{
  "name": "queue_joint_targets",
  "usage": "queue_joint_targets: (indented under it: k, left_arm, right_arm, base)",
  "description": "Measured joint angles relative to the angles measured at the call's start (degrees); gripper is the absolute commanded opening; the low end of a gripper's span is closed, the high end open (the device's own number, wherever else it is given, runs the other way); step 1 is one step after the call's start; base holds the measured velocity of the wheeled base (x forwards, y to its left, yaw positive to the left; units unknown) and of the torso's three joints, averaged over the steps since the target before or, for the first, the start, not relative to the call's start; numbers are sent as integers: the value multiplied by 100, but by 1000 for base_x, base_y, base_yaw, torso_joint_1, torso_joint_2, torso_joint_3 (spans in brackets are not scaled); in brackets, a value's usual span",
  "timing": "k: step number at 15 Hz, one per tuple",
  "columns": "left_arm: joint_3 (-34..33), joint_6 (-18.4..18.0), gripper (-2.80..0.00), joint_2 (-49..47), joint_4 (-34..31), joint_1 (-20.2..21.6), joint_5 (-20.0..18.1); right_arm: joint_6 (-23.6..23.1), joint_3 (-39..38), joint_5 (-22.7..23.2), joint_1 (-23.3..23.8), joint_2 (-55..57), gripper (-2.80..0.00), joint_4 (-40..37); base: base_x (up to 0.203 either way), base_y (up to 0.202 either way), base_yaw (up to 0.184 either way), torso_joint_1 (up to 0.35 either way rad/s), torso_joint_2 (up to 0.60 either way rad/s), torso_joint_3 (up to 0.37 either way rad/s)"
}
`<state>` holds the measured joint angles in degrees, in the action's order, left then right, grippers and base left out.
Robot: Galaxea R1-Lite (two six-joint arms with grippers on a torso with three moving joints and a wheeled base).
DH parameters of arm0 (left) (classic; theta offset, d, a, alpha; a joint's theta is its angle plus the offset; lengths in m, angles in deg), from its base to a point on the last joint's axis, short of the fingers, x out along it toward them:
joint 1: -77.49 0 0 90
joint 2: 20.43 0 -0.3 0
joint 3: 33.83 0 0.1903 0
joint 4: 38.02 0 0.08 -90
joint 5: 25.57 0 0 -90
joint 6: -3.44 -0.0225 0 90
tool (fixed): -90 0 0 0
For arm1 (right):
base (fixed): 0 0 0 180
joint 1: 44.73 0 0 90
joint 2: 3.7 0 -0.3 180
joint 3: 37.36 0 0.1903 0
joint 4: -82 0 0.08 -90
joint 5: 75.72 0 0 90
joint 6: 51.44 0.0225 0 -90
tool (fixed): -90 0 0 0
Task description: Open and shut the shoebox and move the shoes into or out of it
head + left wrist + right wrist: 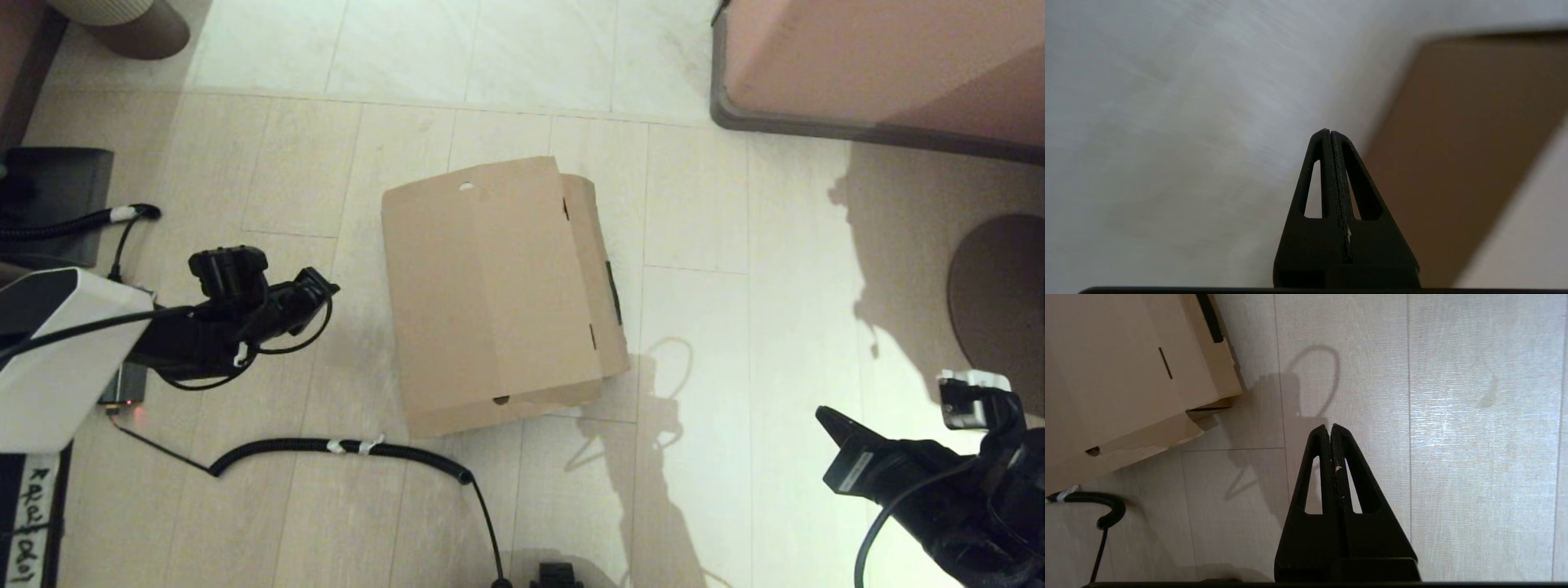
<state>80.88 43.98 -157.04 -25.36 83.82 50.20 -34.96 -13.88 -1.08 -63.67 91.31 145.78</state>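
Note:
The brown cardboard shoebox (498, 294) lies on the floor in the middle of the head view with its lid down; its front flap with a dark strip faces right. No shoes show in any view. My left gripper (322, 286) hangs to the left of the box, shut and empty; in the left wrist view the gripper (1329, 131) points at the floor beside the shoebox (1457, 143). My right gripper (824, 415) sits low at the right, well away from the box, shut and empty. In the right wrist view that gripper (1329, 426) hovers over bare floor, with a corner of the shoebox (1126, 375) nearby.
A black coiled cable (343, 447) runs across the floor in front of the box. A pink piece of furniture with a grey base (882, 73) stands at the back right. A round brown object (1000, 294) lies at the right edge.

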Motion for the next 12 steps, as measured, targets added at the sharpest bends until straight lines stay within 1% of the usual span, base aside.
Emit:
queue_joint_targets:
  k: [3, 6, 9, 12]
  left_arm:
    - [296, 77, -280, -107, -132, -450, 33]
    - [956, 79, -280, -416, -323, -762, 154]
    - [1612, 79, -280, -770, -544, -1085, 198]
    - [1850, 79, -280, -962, -634, -1364, 195]
  right_arm:
    - [0, -9, -73, -13, -40, -280, 0]
    - [-4, -11, -139, -13, -111, -280, 0]
    - [2, -11, -154, -8, -138, -280, 0]
    - [22, -11, -211, -11, -149, -280, 2]
  base:
    - [0, 0, 0, 0, 0, 0]
    - [0, 0, 0, 0, 0, 0]
    - [0, 0, 0, 0, 0, 0]
    - [0, 0, 0, 0, 0, 0]
